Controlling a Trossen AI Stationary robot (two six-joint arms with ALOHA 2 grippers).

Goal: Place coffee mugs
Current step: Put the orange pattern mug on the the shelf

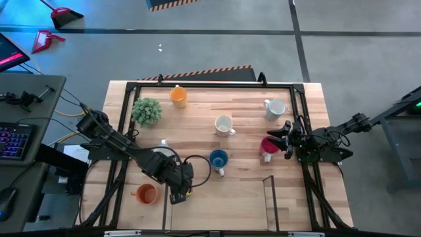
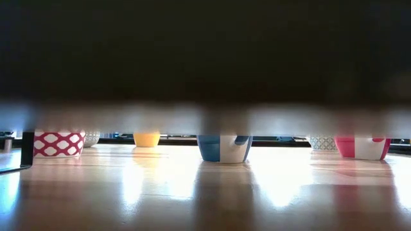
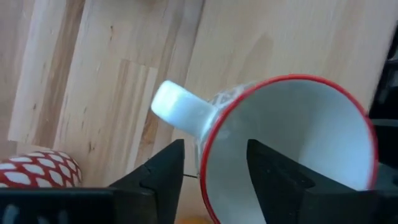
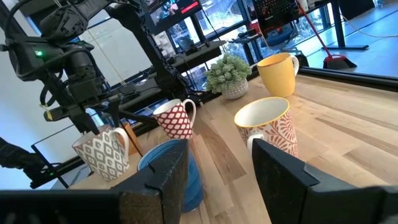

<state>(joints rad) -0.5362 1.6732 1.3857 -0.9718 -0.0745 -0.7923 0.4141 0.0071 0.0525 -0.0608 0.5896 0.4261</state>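
Here, most of the low view is blocked by a dark band; only mug bases are seen.
L gripper (image 3: 208,180) is open astride the rim of a red-rimmed mug (image 3: 292,143), near the front-left edge. R gripper (image 4: 214,180) is held spread, empty, by the pink mug (image 1: 268,147) at the right edge. Blue mug (image 1: 218,158) is centred, bare wood in front.

I can read no text, label, brand, number or sign in any view. The mugs carry only patterns, not lettering, and the monitor (image 4: 180,9) glowing far beyond my right gripper (image 4: 214,180) shows nothing legible.
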